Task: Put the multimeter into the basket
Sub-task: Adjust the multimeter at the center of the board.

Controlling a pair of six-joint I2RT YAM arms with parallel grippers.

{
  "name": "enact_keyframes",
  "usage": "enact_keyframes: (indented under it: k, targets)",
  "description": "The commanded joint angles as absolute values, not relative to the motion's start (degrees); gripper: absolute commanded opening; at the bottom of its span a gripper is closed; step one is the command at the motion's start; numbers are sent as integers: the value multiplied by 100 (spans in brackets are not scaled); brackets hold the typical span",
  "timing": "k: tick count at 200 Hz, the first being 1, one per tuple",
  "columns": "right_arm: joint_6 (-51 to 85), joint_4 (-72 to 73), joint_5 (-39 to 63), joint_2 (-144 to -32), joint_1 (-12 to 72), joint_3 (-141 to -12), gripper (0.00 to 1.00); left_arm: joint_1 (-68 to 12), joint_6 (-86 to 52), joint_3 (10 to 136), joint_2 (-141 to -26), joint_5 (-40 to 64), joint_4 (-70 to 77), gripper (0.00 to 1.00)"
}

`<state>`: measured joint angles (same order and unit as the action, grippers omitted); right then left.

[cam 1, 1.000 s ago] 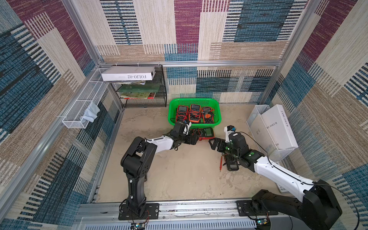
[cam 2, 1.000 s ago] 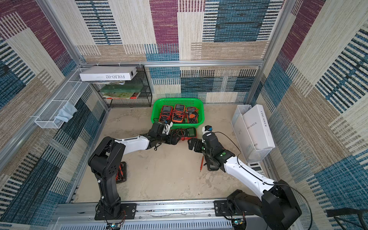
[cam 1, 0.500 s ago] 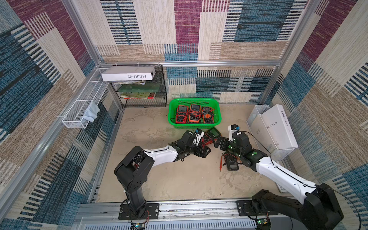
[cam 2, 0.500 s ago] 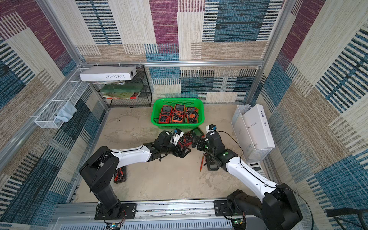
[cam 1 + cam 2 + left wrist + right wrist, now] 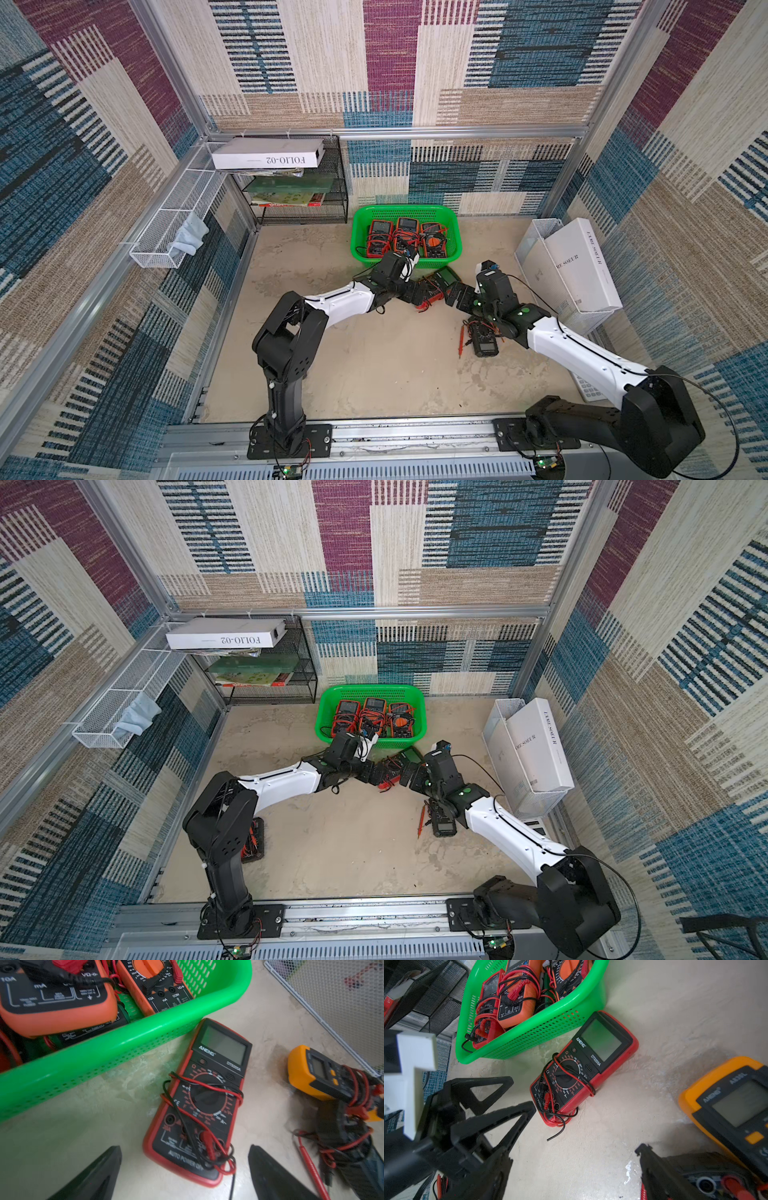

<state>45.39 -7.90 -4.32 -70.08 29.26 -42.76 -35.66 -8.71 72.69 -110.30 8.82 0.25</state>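
white box atop black rack | cloth in wire tray | white book in mesh bin

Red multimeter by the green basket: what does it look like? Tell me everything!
The red multimeter has a red plastic case with a black face, a blank grey screen, "ANENG" printed under it, and a round black dial. Red and black leads wrap around its middle. It lies face up on the table, its screen end at the basket wall. The open left gripper is at its other end, not gripping it.

basket 1 | multimeters inside at least 4 | red multimeter outside 1 | yellow multimeter 1
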Motion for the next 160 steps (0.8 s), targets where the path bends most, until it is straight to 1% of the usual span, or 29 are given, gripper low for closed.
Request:
enact_keyframes:
  k: [1,28,55,112,142,160]
  targets:
    - [4649,-984,-575,-6946,2923,-4308,99,-3530,-627,7589,-11287,1193,-124,100]
    - [4654,-1064,-647,-6826,2892,-4272,100,-3533,-562,7946,-11590,1449,-288,100]
    - [4667,-1141,-703,-6718,2851,-4267,99,-3528,-673,7914,-11706,1663,-226,100]
    - [4650,-1177,-721,-6592,2753,-4252,100,-3606,-1086,7233,-11496,2097,287,100]
    - [4641,-1160,-729,-6625,2731,-4259,100,-3762,-1422,6736,-11139,2341,738,100]
    - [4637,-1160,-731,-6699,2721,-4286,100,-3847,-1640,6384,-10797,2205,960,100]
